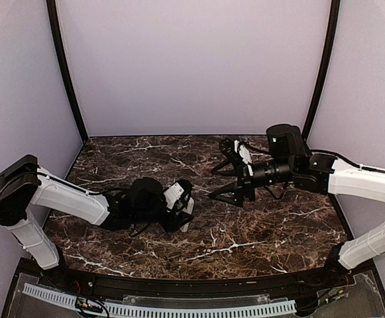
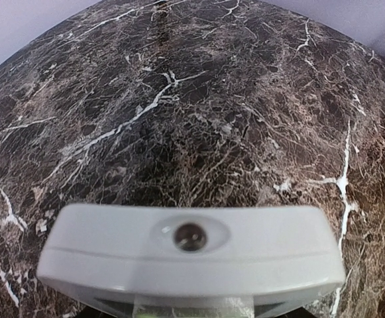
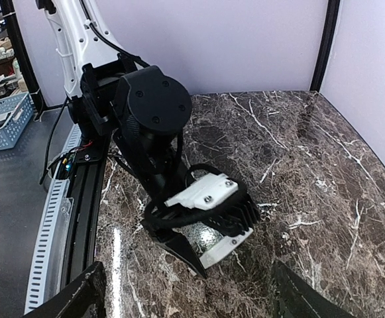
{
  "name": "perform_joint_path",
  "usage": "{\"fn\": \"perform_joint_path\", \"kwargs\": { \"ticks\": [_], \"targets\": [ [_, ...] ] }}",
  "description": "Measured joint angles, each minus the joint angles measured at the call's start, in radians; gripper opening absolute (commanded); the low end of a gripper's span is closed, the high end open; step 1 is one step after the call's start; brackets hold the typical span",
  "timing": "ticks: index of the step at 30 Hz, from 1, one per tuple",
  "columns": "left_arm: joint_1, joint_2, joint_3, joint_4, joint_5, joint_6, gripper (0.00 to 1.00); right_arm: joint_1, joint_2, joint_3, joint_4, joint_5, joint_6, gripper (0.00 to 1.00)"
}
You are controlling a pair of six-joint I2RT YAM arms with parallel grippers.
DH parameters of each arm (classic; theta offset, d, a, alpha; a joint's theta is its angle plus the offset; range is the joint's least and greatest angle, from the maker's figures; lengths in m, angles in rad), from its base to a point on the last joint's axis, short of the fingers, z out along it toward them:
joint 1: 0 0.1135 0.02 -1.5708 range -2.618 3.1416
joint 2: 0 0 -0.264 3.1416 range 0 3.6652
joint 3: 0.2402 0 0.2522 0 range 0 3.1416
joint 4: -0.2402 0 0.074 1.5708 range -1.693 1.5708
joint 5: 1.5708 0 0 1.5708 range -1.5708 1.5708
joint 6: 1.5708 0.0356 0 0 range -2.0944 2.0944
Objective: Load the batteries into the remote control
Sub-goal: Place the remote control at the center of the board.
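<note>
Well, the remote control [image 2: 192, 258] sat clamped in the left gripper [image 3: 209, 240], its white end with the small round emitter facing the left wrist camera and a sliver of pale green showing beneath. I saw it held low over the left-centre of the marble table [image 1: 272, 225]; whether it touched the surface I couldn't tell. The right gripper [image 1: 215, 182] hung apart to its right, jaws spread wide with nothing between them, pointed toward the left one.
</note>
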Motion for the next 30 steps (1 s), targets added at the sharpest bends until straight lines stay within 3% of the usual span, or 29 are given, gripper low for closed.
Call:
{"fn": "perform_joint_path", "kwargs": {
  "ticks": [11,16,25,30],
  "targets": [
    [0.000,0.201,0.389,-0.443,0.059,0.024,0.00,0.000,-0.068,-0.013,-0.003,0.027,0.001,0.81],
    [0.000,0.301,0.565,-0.621,0.086,0.047,0.06,0.000,-0.089,-0.013,-0.009,0.040,-0.003,0.81],
    [-0.002,0.378,0.669,-0.723,0.098,0.069,0.11,0.000,-0.125,-0.018,-0.028,0.060,-0.017,0.81],
    [-0.028,0.448,0.738,-0.768,0.074,0.087,0.21,0.000,-0.135,-0.019,-0.032,0.071,-0.019,0.82]
  ]
}}
